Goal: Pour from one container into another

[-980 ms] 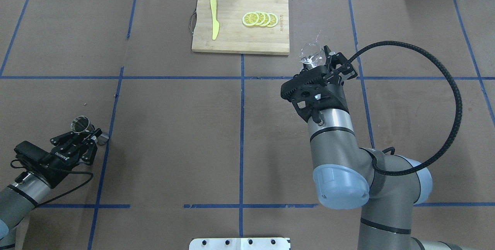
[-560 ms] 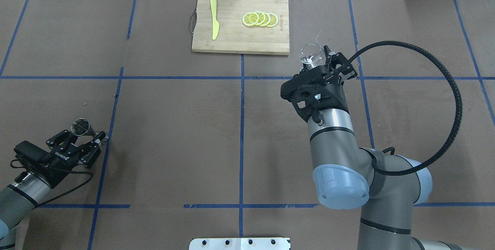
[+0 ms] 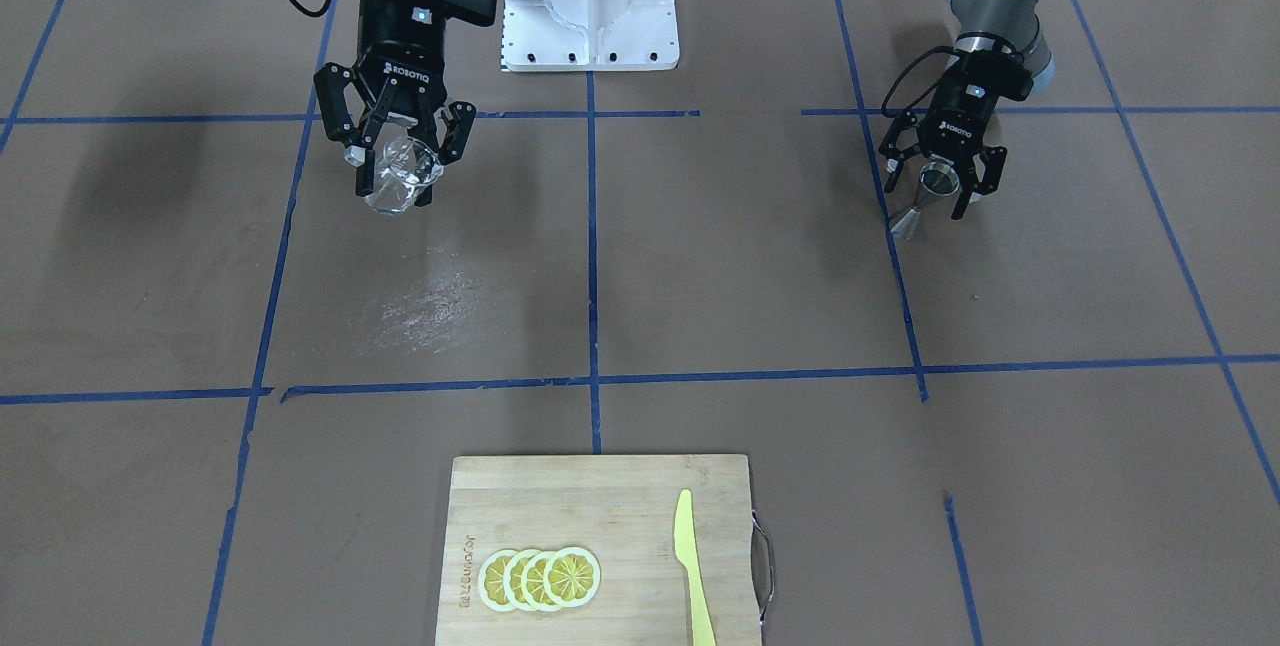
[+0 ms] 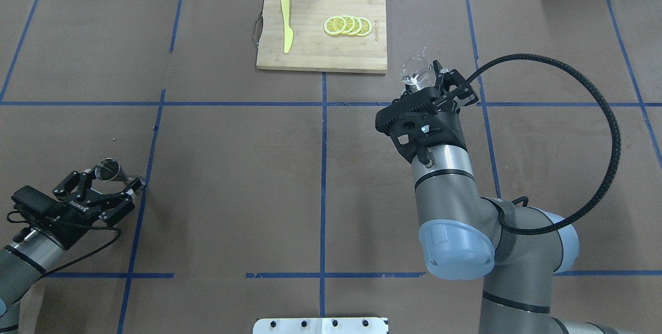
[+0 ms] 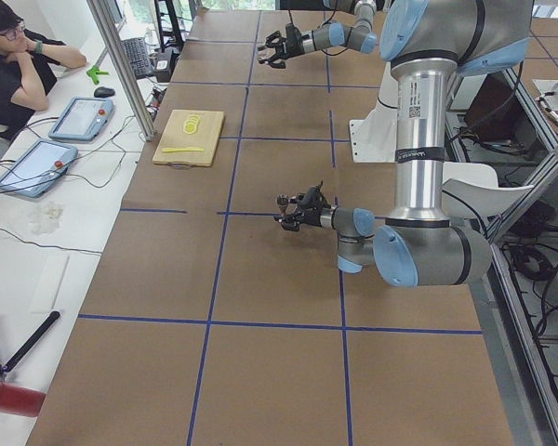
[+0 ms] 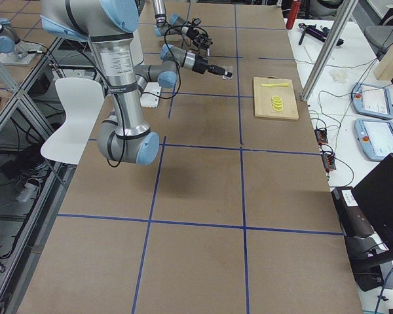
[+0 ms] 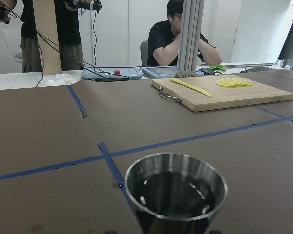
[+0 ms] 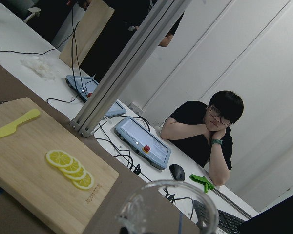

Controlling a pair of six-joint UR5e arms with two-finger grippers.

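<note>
1. Cup [image 4: 417, 72]: I see it lifted clear of the table [image 4: 232, 179], pinched between the fingers of the right gripper [image 3: 397, 188]. In the overhead frame it sits right of centre in the upper half. It is near the lower right corner of the board [image 4: 310, 49] but apart from it.

2. Jigger [image 4: 108, 168]: it stands on the table at the lower left of the overhead frame, just left of a blue tape line [image 4: 154, 142]. In my left wrist view its inside looks dark and glossy.

3. Left gripper [image 4: 111, 179]: the fingers are spread, one on either side of the jigger. I make out no contact.

4. Board: top centre of the overhead frame, close to the table's far edge. The lemon slices [image 4: 347, 25] lie on its right half and the yellow knife [image 4: 286, 31] on its left.

5. Open room: the whole middle of the overhead frame between the two grippers is bare table crossed by tape. The lower centre is likewise bare.
</note>
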